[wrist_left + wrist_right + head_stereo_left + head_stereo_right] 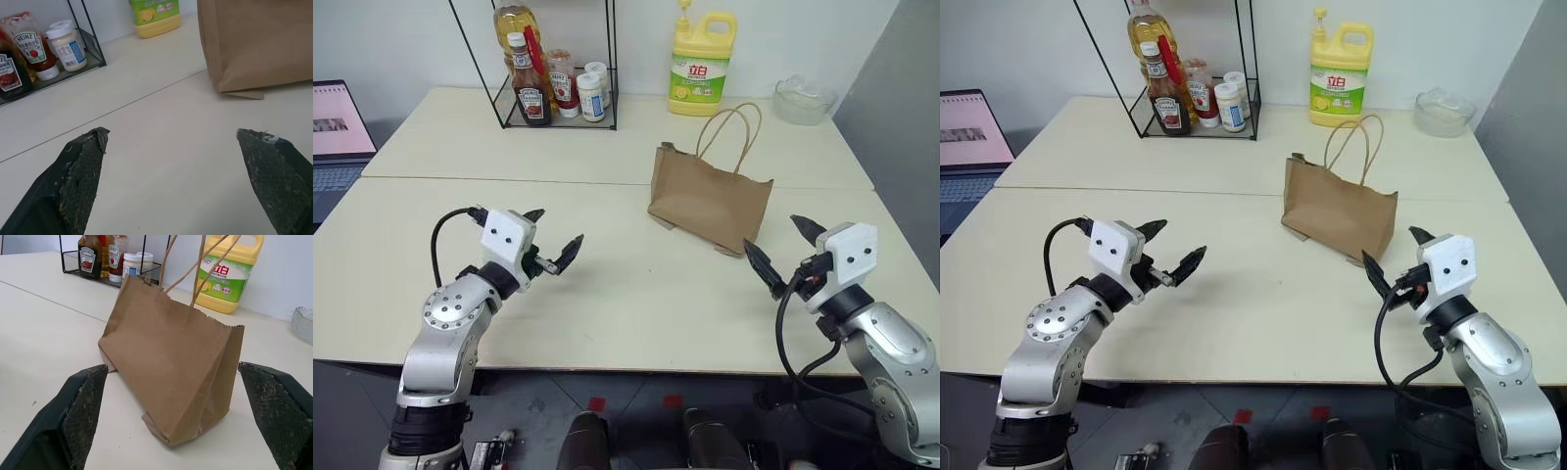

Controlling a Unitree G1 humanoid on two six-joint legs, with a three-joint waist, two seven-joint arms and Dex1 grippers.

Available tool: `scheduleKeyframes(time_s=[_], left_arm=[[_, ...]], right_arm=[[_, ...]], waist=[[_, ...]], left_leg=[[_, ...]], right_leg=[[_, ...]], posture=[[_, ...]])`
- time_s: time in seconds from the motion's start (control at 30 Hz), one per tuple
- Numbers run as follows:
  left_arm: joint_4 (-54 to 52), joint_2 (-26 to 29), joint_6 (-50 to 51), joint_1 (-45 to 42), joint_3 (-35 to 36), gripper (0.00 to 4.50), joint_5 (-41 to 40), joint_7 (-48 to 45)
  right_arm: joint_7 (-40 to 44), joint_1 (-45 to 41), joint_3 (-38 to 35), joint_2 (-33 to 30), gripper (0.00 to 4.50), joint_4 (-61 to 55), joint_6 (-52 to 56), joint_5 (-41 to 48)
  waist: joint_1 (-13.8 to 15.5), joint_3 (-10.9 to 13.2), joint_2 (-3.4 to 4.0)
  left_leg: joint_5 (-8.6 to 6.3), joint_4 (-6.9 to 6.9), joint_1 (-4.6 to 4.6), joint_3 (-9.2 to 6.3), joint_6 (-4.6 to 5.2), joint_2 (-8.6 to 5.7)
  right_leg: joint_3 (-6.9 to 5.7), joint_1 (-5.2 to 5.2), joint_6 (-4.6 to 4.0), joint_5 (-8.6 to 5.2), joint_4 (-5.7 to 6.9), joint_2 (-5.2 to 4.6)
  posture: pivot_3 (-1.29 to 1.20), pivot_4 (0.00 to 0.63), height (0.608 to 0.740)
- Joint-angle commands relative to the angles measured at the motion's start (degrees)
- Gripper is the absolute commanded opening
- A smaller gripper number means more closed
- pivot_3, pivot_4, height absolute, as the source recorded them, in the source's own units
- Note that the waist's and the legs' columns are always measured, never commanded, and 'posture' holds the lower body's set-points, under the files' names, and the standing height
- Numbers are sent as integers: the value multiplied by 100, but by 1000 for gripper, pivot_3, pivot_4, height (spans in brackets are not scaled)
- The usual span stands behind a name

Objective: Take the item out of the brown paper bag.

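The brown paper bag (710,199) stands upright on the table's right half, its two tan cord handles (729,132) sticking up. The item is hidden; nothing of it shows. My left gripper (556,238) hovers open over the table well to the left of the bag, its fingers pointing toward it. Just in front and to the right of the bag, my right gripper (786,250) is open and empty. In the right wrist view the bag (168,382) sits between and beyond the two spread fingers (78,416).
A black wire rack (553,93) with sauce bottles and jars stands at the back left. A yellow detergent jug (702,67) is behind the bag, a clear glass bowl (803,100) at the back right. A laptop (337,132) sits at the far left.
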Motion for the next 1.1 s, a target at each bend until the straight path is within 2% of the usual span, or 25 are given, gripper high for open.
scheduleKeyframes(time_s=[0.03,0.47,0.53,0.8,0.9,1.1], left_arm=[[-91,37,-91,-78,88,4474,-164,-108],[-204,87,-43,-87,94,4474,-145,-39],[-226,2,9,-153,218,4474,-457,-124],[-249,220,209,-509,351,4474,-1093,-573],[-385,296,441,-568,365,4474,-1492,-820],[-151,593,519,-942,221,4474,-1554,-1209]], right_arm=[[-30,-68,-41,-63,4500,-214,-53,20],[45,73,14,-53,4500,-110,-254,-66],[70,112,4,-49,4500,-98,-296,-82],[160,219,28,-65,4500,-117,-360,-40],[183,106,-17,-98,4500,-208,-201,74],[59,-362,-125,-300,4500,-492,601,483]], waist=[[0,0,0],[0,0,0],[0,0,0],[-1,0,0],[-1,0,0],[-1,0,0]], left_leg=[[0,0,0,0,0,0],[0,0,0,0,0,0],[0,0,0,0,0,0],[0,0,-1,-1,0,0],[0,0,-1,-1,0,0],[0,0,-2,-4,0,0]], right_leg=[[0,0,0,0,0,0],[0,0,0,0,0,0],[0,0,0,0,0,0],[-2,0,0,0,-1,0],[-3,0,0,0,-1,0],[-5,1,0,0,-1,0]], posture=[[0,150,740],[0,150,740],[0,150,740],[0,150,740],[0,150,740],[0,150,740]])
